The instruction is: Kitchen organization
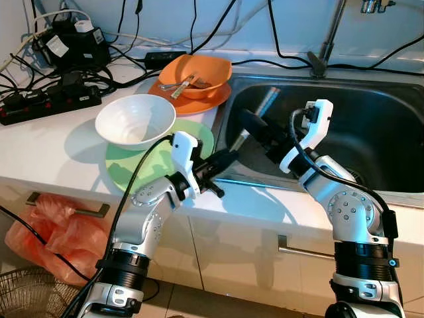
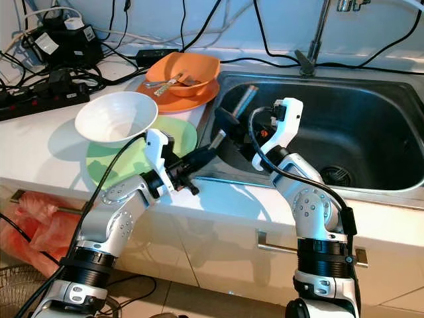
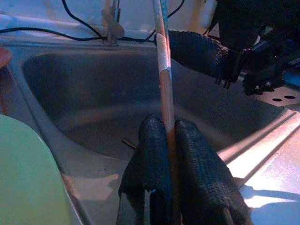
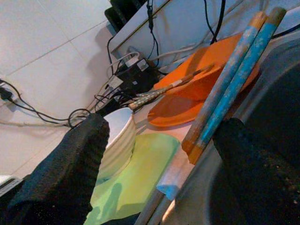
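A pair of chopsticks (image 1: 264, 106) slants up over the left rim of the steel sink (image 1: 371, 132). My left gripper (image 1: 218, 165) is shut on their lower end at the counter edge; in the left wrist view the sticks (image 3: 164, 70) rise from between its fingertips (image 3: 194, 154). My right gripper (image 1: 263, 136) hangs open over the sink, its fingers on either side of the sticks. The right wrist view shows the chopsticks (image 4: 229, 79) between the two spread fingers (image 4: 70, 164), touching neither.
A white bowl (image 1: 136, 119) sits on a green plate (image 1: 132, 169) left of the sink. Behind it an orange bowl (image 1: 202, 76) with utensils rests on an orange plate. Power strips and cables (image 1: 50, 99) crowd the back left. The faucet (image 1: 328, 40) stands behind the sink.
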Controlling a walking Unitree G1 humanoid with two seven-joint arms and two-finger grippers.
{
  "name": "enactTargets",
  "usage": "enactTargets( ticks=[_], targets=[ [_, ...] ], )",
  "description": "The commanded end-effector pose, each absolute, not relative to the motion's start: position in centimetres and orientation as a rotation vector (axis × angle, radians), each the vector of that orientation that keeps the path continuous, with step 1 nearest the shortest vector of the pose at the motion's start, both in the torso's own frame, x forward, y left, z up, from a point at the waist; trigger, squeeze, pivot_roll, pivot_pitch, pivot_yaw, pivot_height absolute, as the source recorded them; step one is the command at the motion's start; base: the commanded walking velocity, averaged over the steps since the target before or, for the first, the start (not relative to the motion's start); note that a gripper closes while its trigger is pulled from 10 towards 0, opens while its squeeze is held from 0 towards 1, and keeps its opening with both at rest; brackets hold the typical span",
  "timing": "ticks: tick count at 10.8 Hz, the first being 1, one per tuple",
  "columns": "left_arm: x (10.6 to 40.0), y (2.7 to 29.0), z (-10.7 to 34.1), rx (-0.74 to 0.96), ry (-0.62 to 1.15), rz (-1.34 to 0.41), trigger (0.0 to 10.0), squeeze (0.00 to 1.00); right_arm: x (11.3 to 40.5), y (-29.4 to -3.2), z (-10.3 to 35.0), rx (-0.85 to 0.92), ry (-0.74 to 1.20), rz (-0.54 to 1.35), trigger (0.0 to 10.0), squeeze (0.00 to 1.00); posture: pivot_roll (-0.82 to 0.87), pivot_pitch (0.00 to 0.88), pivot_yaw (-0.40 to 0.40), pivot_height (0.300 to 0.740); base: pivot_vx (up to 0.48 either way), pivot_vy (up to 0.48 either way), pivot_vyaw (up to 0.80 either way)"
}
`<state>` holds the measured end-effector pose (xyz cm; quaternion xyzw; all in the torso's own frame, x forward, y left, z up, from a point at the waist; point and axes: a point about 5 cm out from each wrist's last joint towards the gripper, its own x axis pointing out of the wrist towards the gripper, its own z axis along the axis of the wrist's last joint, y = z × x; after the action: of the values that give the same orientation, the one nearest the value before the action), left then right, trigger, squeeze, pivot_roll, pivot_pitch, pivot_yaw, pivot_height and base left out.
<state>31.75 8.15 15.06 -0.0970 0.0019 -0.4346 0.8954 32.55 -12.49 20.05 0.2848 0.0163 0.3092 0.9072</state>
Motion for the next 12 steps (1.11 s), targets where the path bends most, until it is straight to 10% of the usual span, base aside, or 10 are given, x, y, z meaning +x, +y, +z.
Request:
enactTargets(
  ticks=[1, 2, 3, 12],
  targets=[
    [31.7, 8.1, 15.2, -0.209, 0.0, -0.916, 0.0, 0.0, 32.6, -12.1, 20.3, 0.609, 0.04, 0.658, 8.9, 0.0, 0.04, 0.035, 0.064, 0.74, 0.0, 0.0, 0.0],
    [31.8, 8.1, 15.4, -0.217, -0.007, -0.922, 0.0, 0.0, 32.6, -12.1, 20.2, 0.62, 0.042, 0.663, 2.7, 0.0, 0.04, 0.034, 0.063, 0.74, 0.0, 0.0, 0.0],
    [31.8, 8.1, 15.5, -0.22, -0.009, -0.921, 0.0, 0.0, 32.6, -12.1, 20.2, 0.628, 0.042, 0.665, 0.0, 0.0, 0.04, 0.032, 0.063, 0.74, 0.0, 0.0, 0.0],
    [31.1, 7.3, 16.1, -0.397, 0.026, -1.021, 0.0, 0.0, 33.2, -11.2, 18.8, 0.675, 0.067, 0.764, 0.0, 0.0, 0.05, 0.027, 0.062, 0.74, 0.0, 0.0, 0.0]
  ],
)
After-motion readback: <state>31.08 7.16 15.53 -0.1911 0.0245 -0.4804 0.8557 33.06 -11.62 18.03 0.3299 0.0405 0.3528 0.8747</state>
